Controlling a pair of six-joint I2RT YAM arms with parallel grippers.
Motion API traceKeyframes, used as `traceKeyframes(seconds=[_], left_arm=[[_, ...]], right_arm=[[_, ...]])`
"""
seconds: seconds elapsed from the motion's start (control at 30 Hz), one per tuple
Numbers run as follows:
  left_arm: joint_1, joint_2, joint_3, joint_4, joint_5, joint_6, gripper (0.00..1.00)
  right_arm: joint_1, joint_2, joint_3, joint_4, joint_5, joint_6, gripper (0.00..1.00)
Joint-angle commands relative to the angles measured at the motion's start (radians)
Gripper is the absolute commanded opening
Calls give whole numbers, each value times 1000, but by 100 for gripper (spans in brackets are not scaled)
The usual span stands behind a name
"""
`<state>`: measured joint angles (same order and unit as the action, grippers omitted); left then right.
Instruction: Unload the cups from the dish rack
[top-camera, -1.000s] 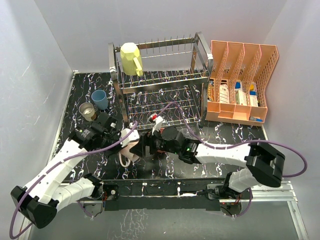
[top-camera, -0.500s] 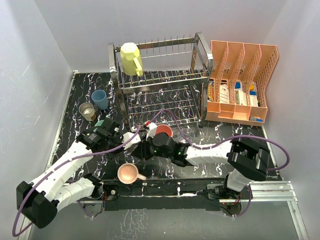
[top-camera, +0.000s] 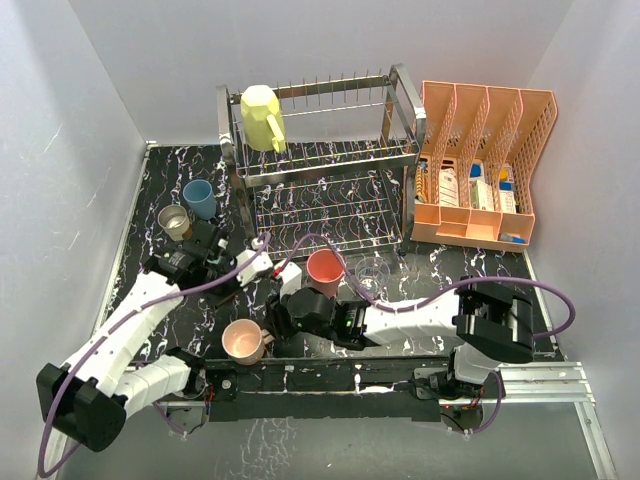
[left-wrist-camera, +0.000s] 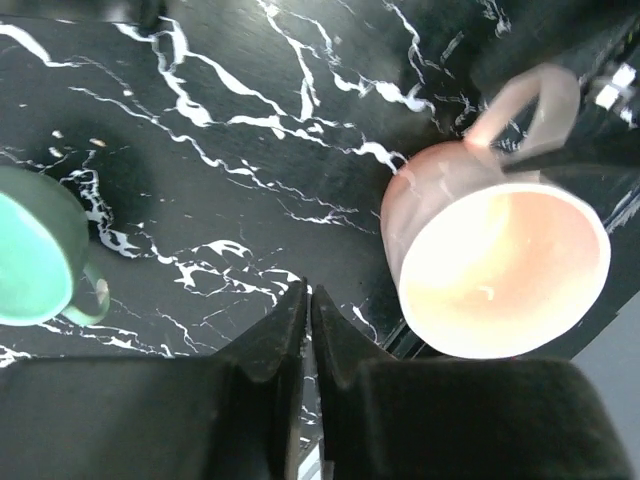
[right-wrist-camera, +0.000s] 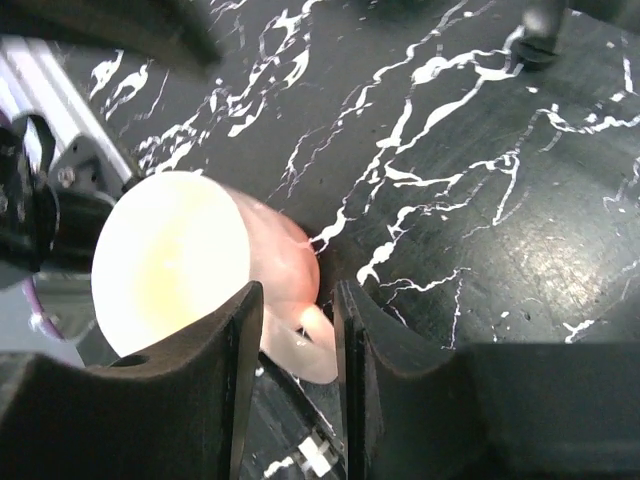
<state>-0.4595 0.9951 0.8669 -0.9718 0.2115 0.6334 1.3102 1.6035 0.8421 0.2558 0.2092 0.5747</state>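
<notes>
One pale yellow mug (top-camera: 262, 118) hangs on the top tier of the chrome dish rack (top-camera: 405, 95). On the table stand a blue cup (top-camera: 199, 198), a brown-and-white cup (top-camera: 175, 222), a salmon-red cup (top-camera: 325, 268) and a clear glass (top-camera: 372, 272). The peach-pink mug (top-camera: 241, 342) (left-wrist-camera: 500, 270) (right-wrist-camera: 170, 260) stands upright by the near edge. My right gripper (top-camera: 272, 322) (right-wrist-camera: 298, 290) is partly open at its handle (right-wrist-camera: 315, 345). My left gripper (top-camera: 240, 272) (left-wrist-camera: 307, 290) is shut and empty, above bare table between the peach-pink mug and a teal-green cup (left-wrist-camera: 30, 262). The left arm hides that cup from above.
An orange mesh organiser (top-camera: 480, 160) with small items stands right of the rack. White walls close in the left, back and right sides. The aluminium base rail (top-camera: 330, 375) runs just in front of the peach-pink mug.
The peach-pink mug went from between both grippers down onto the table, then slid left. My right gripper followed it to the near edge and partly closed at the handle. My left arm barely moved.
</notes>
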Motion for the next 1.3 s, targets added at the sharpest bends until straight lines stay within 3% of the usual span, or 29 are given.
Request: traceKeyframes(seconds=[0.0, 0.13, 0.3, 0.53, 0.77, 0.87, 0.93, 1.0, 1.07, 1.1, 1.17, 1.27], left_arm=[[50, 73, 122, -49, 81, 39, 13], [53, 124, 180, -163, 192, 107, 47], [52, 147, 155, -206, 255, 183, 70], [51, 148, 86, -239, 300, 326, 76], [51, 168, -28, -58, 226, 317, 79], [51, 181, -52, -4, 214, 316, 76], [50, 199, -61, 36, 214, 291, 67], [48, 224, -60, 83, 215, 239, 45], [47, 244, -60, 146, 207, 167, 13], [46, 249, -61, 170, 204, 139, 5], [43, 245, -70, 244, 172, 81, 0], [39, 238, -69, 327, 134, 34, 0]], right_arm=[[76, -69, 55, 69, -1, -141, 38], [96, -104, 61, 59, 37, -172, 46], [104, -191, 49, 35, 91, -197, 56], [103, -366, -22, -72, 215, -213, 64], [103, -518, -86, -204, 337, -190, 77], [101, -590, -110, -252, 376, -168, 81], [100, -630, -117, -288, 400, -157, 82], [100, -664, -120, -329, 422, -150, 83], [100, -694, -121, -354, 442, -143, 83], [100, -707, -122, -362, 454, -141, 83], [98, -727, -121, -375, 475, -138, 83], [98, -749, -120, -378, 498, -145, 83]])
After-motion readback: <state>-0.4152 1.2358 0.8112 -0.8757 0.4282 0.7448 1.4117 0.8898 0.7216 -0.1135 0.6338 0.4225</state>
